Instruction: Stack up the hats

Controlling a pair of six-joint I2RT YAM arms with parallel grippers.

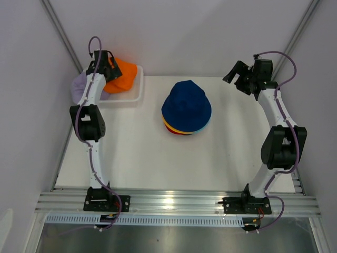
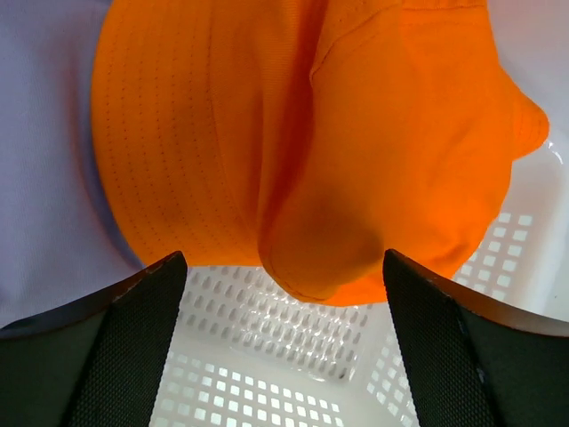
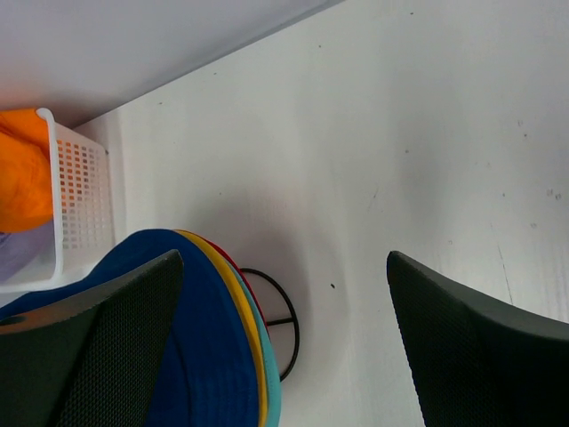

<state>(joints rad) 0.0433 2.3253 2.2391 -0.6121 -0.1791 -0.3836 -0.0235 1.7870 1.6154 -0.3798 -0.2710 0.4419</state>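
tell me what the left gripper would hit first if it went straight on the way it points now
Most likely the orange fabric bucket hat, dead ahead of the open left gripper and lying in the white plastic lattice basket. How near it is remains unclear.

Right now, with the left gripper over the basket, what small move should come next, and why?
Probably ease the open left gripper down and close on the orange fabric bucket hat. It lies ungripped in the white plastic lattice basket just ahead of the gripper, and the stack topped by the navy blue fabric hat lacks it.
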